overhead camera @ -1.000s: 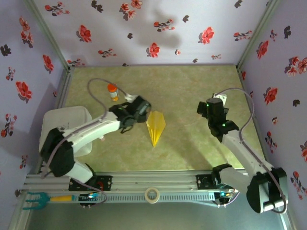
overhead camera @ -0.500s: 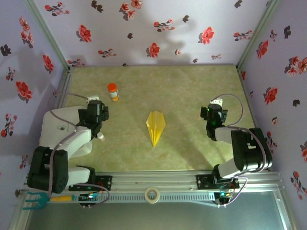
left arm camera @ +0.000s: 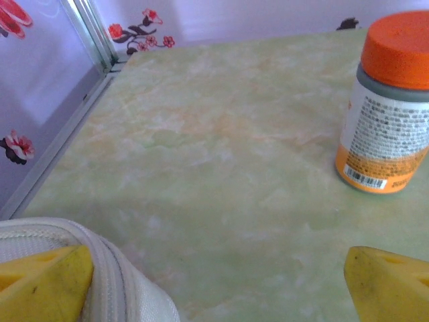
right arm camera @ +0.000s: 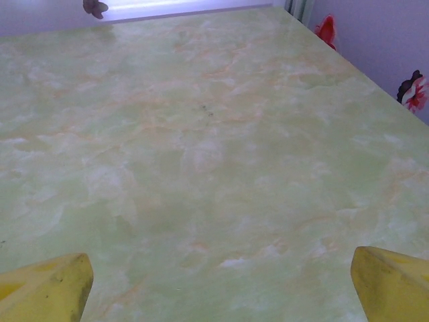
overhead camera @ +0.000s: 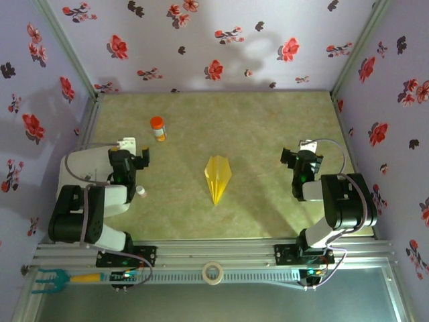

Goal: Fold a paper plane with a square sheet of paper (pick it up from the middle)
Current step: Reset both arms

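Top external view: the paper plane (overhead camera: 217,178) lies flat on the green marbled table (overhead camera: 268,121), to the right of the orange-capped bottle (overhead camera: 157,128) and nearer the arm bases than it, with its point toward the bases. It is folded into a narrow yellow dart with a centre crease, and neither arm touches it. The bottle stands upright. The left gripper (overhead camera: 129,154) sits just on the near side of the bottle, slightly to its left and apart from it, on an arm folded back over its own base. A white padded case (overhead camera: 80,171) lies under that arm, to the left of the bottle and nearer. The right gripper (overhead camera: 299,159) is well to the right of the bottle, past the plane, also on a folded-back arm. Left wrist view: the left gripper (left arm camera: 218,288) has its two yellow fingertips (left arm camera: 47,282) at opposite lower corners, spread wide, with bare table between them; the bottle (left arm camera: 392,107) stands ahead and to the right, and a seamed edge of the case (left arm camera: 127,282) shows beside the left tip. Right wrist view: the right gripper (right arm camera: 220,288) likewise has its yellow fingertips (right arm camera: 392,285) set wide apart with nothing between them, over bare table.
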You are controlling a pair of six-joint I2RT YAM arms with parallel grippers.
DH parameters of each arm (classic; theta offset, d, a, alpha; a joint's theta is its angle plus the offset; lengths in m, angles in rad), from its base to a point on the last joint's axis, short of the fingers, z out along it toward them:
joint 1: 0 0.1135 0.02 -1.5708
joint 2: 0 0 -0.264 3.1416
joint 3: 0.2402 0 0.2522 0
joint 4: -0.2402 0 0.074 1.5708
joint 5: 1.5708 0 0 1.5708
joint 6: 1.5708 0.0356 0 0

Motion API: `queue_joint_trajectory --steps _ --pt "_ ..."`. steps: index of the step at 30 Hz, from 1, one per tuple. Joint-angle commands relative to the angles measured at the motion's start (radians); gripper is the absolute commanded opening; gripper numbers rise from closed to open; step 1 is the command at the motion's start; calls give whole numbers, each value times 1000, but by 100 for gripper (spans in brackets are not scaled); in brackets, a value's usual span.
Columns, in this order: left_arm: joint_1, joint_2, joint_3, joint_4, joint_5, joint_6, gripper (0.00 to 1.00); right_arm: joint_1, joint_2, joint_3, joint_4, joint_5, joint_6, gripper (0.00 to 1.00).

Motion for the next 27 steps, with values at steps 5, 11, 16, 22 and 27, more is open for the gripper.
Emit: queue_joint_trajectory --steps 5,11,16,22,27 --pt "76 61 19 45 30 -98 98 -5 -7 17 31 26 19 99" --pt "73 62 16 55 27 -92 100 -5 -7 17 31 26 19 99" --pt "74 62 15 56 28 -93 100 -5 -6 18 31 25 19 99" --pt "73 62 15 55 28 -92 100 -5 -6 21 29 25 19 99" --pt "73 62 16 56 28 -93 100 -4 -6 19 31 25 19 99"
